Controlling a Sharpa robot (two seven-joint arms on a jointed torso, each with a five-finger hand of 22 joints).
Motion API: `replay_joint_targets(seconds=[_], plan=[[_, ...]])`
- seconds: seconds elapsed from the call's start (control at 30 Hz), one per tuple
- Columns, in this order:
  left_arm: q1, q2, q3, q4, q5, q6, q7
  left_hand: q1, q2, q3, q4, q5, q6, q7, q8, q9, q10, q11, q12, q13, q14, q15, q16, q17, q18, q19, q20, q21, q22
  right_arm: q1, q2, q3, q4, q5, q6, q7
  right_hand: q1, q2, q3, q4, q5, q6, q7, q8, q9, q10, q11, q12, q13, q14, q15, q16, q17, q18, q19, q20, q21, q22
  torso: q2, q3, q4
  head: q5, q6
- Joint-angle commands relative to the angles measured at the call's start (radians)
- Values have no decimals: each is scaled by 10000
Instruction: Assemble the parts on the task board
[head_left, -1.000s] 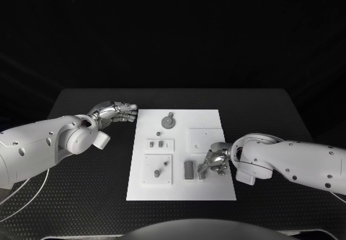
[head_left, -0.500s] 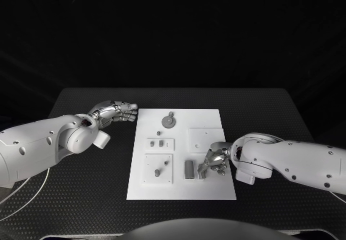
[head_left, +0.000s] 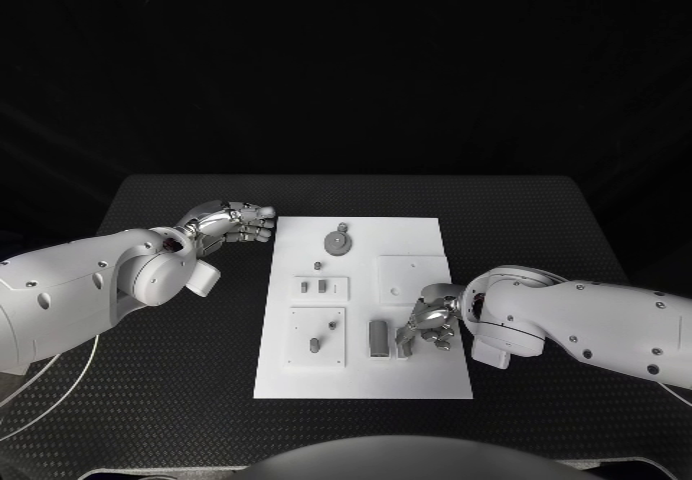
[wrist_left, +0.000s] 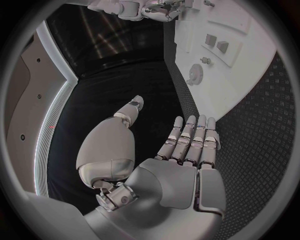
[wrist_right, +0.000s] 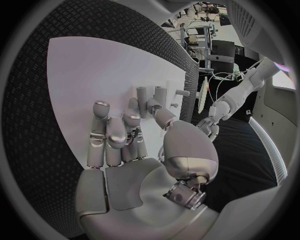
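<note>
The white task board lies in the middle of the table. On it are a grey gear, two small grey pieces in a raised plate, a peg and a grey block lying on its side. My right hand is over the board's right side, right next to the block. In the right wrist view its fingers are half curled and the thumb reaches to the grey block; whether anything is pinched is hidden. My left hand hovers off the board's far left corner, its fingers straight, holding nothing.
The black ribbed table surrounds the board with free room on all sides. A square raised plate sits on the board beyond my right hand. The left wrist view shows the gear and the board ahead of the palm.
</note>
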Motion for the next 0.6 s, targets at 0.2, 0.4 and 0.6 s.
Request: replay_joint_targets(seconds=[0.2, 0.4, 0.6], plan=[[11, 7, 5, 31, 22, 151, 61, 93, 28, -27, 4, -24, 15, 829, 44, 13, 61, -16, 29, 2, 22, 28, 18, 17, -152, -61, 8, 56, 14, -35, 40, -14, 33, 117, 246, 148, -482, -405, 74, 300, 27, -191, 205, -60, -45, -59, -2, -61, -22, -90, 4, -76, -65, 134, 95, 8, -33, 136, -1, 3, -1, 18, -7], [11, 10, 5, 26, 22, 149, 60, 94, 21, -28, 5, -24, 13, 828, 44, 13, 61, -16, 28, 1, 21, 29, 17, 18, -152, -63, 9, 55, 15, -38, 42, -14, 37, 131, 254, 171, -780, -801, 234, 623, 27, -219, 209, -63, -69, -71, 1, -67, -31, -103, 5, -87, -104, 134, 122, -14, -61, 134, -2, 7, -4, 27, -6], [11, 13, 5, 28, 22, 171, 60, 108, 26, -21, 1, -23, 8, 828, 42, 13, 60, -15, 26, 0, 21, 30, 16, 19, -152, -67, 10, 54, 16, -38, 34, -14, 38, 133, 252, 177, -977, -1165, 422, 993, 27, -241, 213, -55, -80, -81, 5, -67, -36, -110, 7, -85, -119, 134, 146, -30, -79, 141, -2, 9, -7, 33, -3]])
